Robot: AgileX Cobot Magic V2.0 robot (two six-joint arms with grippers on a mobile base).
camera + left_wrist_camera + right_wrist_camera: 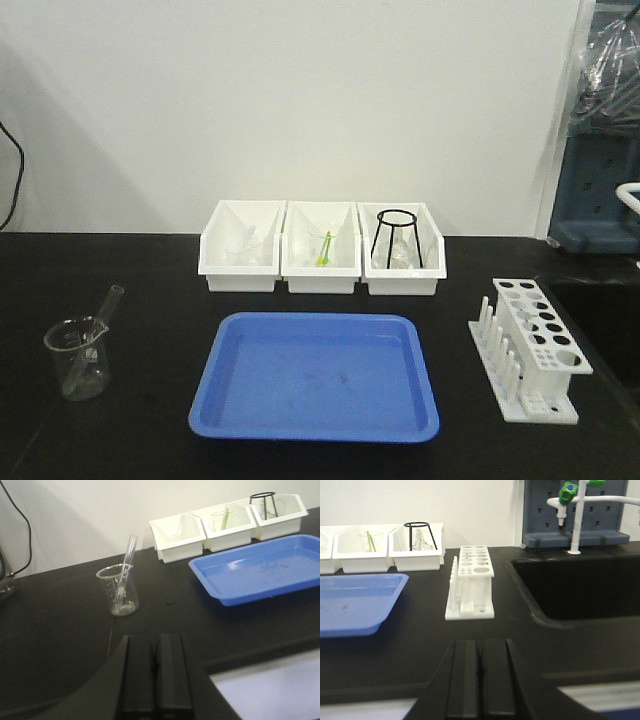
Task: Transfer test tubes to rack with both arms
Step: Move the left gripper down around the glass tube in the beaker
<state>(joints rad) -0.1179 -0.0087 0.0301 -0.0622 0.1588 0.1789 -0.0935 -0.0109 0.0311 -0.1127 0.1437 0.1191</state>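
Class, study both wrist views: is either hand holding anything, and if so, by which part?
Nothing is held. The left hand and the right hand are both shut and empty. The test tube leans in the beaker, untouched.

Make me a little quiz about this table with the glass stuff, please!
1. True or false: the test tube leans inside the beaker.
2. Where does the rack stand? A) beside the blue tray B) in the tray C) inside the beaker
3. How many white bins sit behind the tray?
Key: 1 true; 2 A; 3 three.
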